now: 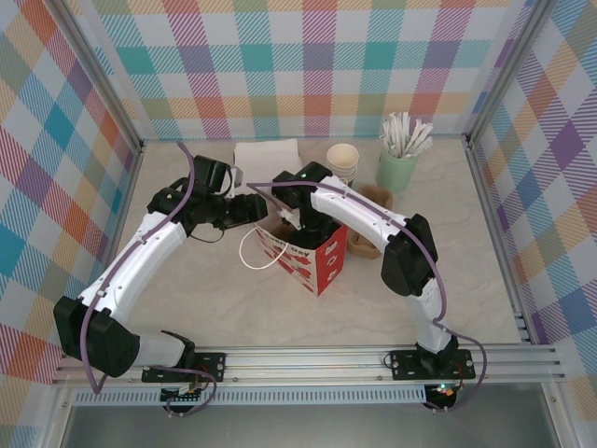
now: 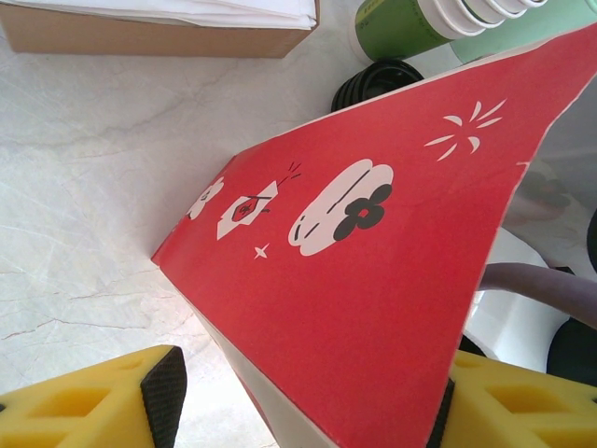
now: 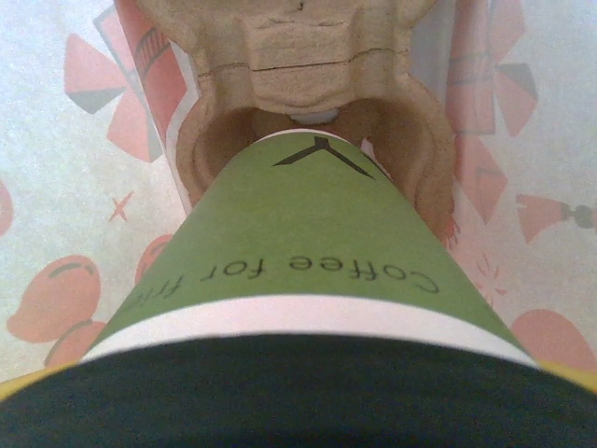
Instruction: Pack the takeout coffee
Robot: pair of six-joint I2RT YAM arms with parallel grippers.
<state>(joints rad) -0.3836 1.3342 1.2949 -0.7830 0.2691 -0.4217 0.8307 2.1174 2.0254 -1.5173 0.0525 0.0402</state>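
1. Top external view: the red paper bag (image 1: 322,264) stands mouth-up on the bench (image 1: 187,299). The left end effector (image 1: 259,210) sits at the bag's rim, seemingly to steady it and keep the mouth wide. Just beside it, the right end effector (image 1: 293,220) reaches down into that mouth. Well beyond both stand the stack of lidless green cups (image 1: 342,161) and the mint holder (image 1: 396,173) of white sticks.

2. Left wrist view: the bag's printed side runs up between the yellow pads (image 2: 159,401). The jaws stand wide apart astride it, and bench shows between one pad and the paper. I judge this end effector to be open, bracing rather than clamping.

3. Right wrist view: the right end effector is closed on the takeout coffee (image 3: 308,252), gripped near its top, with the black lid (image 3: 298,401) closest to the wrist and the base pointing away. Directly ahead of the fingers, a cardboard cup carrier (image 3: 289,47) lies on the bag's floor, and the cup's base meets one well. Holding the cup upright probably guards against spilling. I cannot tell whether it is fully seated.
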